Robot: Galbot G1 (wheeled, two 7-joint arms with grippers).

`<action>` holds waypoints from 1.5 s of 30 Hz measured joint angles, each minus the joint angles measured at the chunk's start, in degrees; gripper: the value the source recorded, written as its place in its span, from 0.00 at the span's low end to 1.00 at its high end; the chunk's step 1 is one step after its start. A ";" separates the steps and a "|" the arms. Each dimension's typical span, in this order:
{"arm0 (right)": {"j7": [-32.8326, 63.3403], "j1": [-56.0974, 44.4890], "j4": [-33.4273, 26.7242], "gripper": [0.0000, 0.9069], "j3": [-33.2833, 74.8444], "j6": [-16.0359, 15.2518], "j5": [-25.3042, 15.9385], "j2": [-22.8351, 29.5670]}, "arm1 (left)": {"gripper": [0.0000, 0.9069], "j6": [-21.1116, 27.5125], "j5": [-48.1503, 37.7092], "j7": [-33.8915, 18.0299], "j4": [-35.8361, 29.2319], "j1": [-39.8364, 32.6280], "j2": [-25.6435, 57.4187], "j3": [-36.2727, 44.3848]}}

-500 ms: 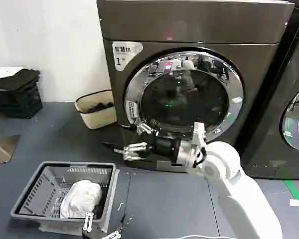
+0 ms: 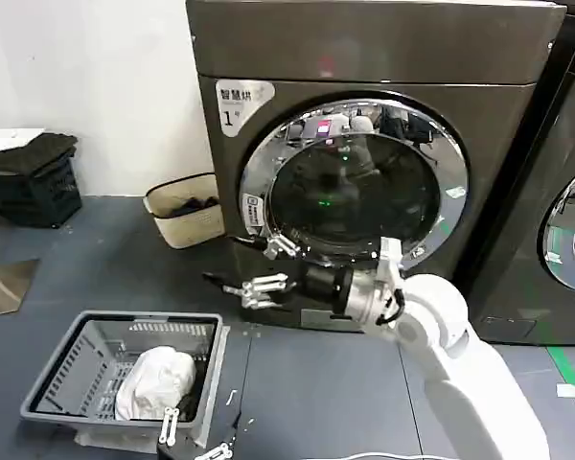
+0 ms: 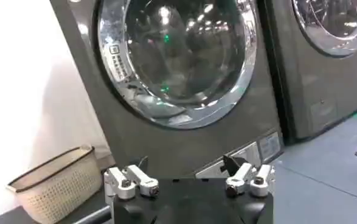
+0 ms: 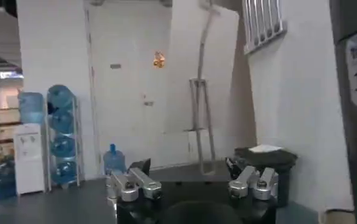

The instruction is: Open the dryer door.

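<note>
The large round dryer door, with its broad shiny chrome rim and dark tinted glass, sits closed in the front of the dark grey machine marked with a white "1" label. The white right arm reaches from the lower right across the machine's front, and the right end effector hangs just before the door's lower left rim, its silver fingers spread apart and holding nothing. In the left wrist view the left end effector faces the same door from farther off, its fingers wide apart and empty. On the dark floor to the machine's left stand a beige woven basket and, nearer, a grey plastic laundry basket with white cloth inside.
</note>
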 joint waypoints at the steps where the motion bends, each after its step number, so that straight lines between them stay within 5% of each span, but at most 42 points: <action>1: -0.42 -0.22 -0.16 1.00 0.23 0.70 -0.63 -0.16 | 1.00 0.01 -0.02 0.00 -0.08 -0.01 -0.01 0.00; 12: -4.32 -3.86 -4.06 1.00 4.41 8.07 -7.13 -2.96 | 1.00 0.19 -0.27 0.00 -1.01 0.31 0.00 -0.09; 31: -3.10 -2.74 -17.25 1.00 4.25 20.12 -12.53 -3.87 | 1.00 0.31 -0.62 -0.08 -3.04 1.22 0.13 -0.51; 45: -2.25 1.67 -25.34 1.00 0.47 25.11 -10.81 -3.94 | 1.00 0.28 -0.51 -0.14 -3.43 1.35 -0.16 -0.57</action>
